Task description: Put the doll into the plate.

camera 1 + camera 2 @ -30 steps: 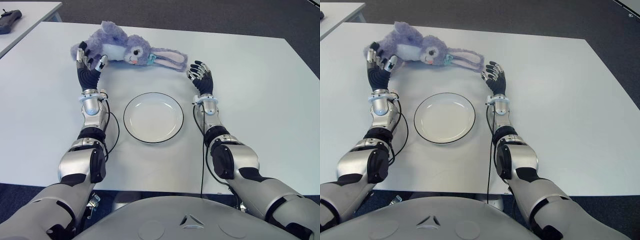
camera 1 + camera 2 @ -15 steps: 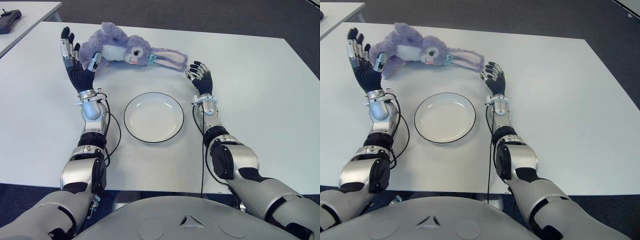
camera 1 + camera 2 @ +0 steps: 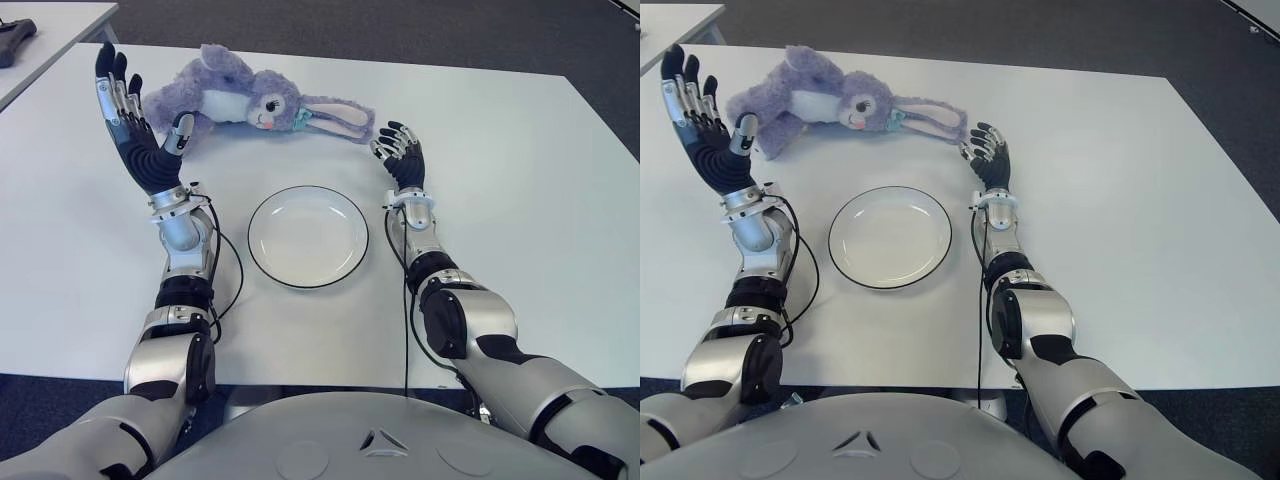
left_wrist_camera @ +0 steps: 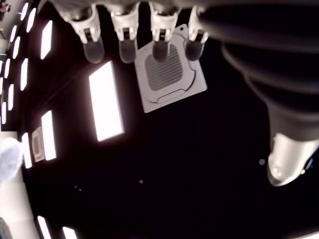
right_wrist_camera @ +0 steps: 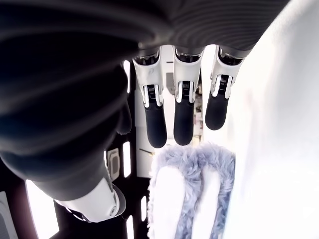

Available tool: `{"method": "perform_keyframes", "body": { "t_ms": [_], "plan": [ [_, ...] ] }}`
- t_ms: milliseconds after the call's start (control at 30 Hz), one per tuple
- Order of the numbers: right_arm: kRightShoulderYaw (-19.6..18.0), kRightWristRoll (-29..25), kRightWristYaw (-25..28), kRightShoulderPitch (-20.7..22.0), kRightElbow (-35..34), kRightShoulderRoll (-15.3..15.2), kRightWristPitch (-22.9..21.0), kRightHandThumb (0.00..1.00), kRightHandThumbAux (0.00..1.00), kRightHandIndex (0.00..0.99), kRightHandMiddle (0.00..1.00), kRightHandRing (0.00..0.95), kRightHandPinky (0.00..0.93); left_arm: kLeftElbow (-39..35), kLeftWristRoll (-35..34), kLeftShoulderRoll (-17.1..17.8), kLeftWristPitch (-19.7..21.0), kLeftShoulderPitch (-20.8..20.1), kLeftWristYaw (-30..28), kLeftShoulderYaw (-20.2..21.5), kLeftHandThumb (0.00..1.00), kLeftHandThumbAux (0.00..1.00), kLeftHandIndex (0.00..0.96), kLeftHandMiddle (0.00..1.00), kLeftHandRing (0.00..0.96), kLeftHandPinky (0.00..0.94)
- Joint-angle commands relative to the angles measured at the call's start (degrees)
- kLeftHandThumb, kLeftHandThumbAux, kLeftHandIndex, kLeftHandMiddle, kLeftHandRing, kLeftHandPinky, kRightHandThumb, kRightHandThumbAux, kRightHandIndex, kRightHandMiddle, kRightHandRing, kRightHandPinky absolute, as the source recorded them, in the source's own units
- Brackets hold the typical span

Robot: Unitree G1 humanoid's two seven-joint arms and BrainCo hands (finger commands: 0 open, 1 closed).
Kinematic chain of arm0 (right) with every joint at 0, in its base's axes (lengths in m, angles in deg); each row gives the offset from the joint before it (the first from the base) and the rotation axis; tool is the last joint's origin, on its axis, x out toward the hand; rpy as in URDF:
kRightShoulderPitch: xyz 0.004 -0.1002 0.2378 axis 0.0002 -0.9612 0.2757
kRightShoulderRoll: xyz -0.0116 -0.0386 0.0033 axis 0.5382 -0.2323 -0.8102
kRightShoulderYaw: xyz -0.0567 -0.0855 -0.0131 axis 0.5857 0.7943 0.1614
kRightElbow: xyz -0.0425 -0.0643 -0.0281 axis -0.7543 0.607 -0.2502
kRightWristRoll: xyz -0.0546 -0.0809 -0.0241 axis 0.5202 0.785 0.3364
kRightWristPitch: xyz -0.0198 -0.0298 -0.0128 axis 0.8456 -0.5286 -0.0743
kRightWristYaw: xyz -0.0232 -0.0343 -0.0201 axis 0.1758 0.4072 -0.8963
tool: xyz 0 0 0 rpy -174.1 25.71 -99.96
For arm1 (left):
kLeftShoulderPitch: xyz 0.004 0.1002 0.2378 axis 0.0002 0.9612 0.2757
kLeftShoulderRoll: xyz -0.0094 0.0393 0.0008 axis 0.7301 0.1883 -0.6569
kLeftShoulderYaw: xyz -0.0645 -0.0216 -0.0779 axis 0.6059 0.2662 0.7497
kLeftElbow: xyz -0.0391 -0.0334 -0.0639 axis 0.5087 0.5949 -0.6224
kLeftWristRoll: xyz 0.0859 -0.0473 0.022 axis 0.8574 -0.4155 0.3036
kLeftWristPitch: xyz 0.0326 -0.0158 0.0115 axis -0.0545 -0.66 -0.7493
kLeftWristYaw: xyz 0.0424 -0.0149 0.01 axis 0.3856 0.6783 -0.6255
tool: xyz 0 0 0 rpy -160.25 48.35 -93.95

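Eye views: left robot hand (image 3: 135,120) has lifted off the plush rabbit doll (image 3: 250,98), now raised, palm up, fingers spread, empty. Doll lies near the worktop's (image 3: 520,180) far edge, beyond the empty plate (image 3: 308,236); grasp lost, needs retrying.

Left wrist view: fingers extended toward the ceiling.

Right wrist view: right robot hand (image 5: 182,117) relaxed, empty, just beside the doll's ears.
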Motion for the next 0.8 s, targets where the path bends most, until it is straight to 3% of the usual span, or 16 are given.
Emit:
{"method": "perform_keyframes", "body": {
  "t_ms": [33, 233, 533, 800],
  "plan": [
    [0.3, -0.2, -0.4, -12.7, 7.0, 3.0, -2.8, 0.353, 0.818, 0.189, 0.269, 0.237, 0.207, 0.0, 5.8, -5.0, 3.1, 15.7, 2.0, -1.3, 0.0, 0.572, 0.004, 0.019, 0.0, 0.0],
    [0.4, -0.1, -0.8, -12.6, 7.0, 3.1, -2.7, 0.346, 0.823, 0.189, 0.27, 0.235, 0.206, -4.3, 7.3, -4.3, 6.8, 15.7, 2.4, -0.9, 0.0, 0.581, 0.003, 0.016, 0.0, 0.0],
    [0.6, 0.2, -1.4, -12.5, 7.1, 3.2, -2.9, 0.336, 0.835, 0.192, 0.273, 0.242, 0.218, -9.2, 11.8, -3.9, 14.0, 15.7, 4.9, -0.8, 0.0, 0.672, 0.02, 0.01, 0.0, 0.0],
    [0.8, 0.4, -1.4, -12.5, 7.1, 3.2, -2.9, 0.324, 0.821, 0.194, 0.272, 0.244, 0.229, -5.1, 19.8, 6.1, 28.2, 8.1, 10.0, 0.2, 0.039, 0.671, 0.01, 0.002, 0.0, 0.0]
  ]
}}
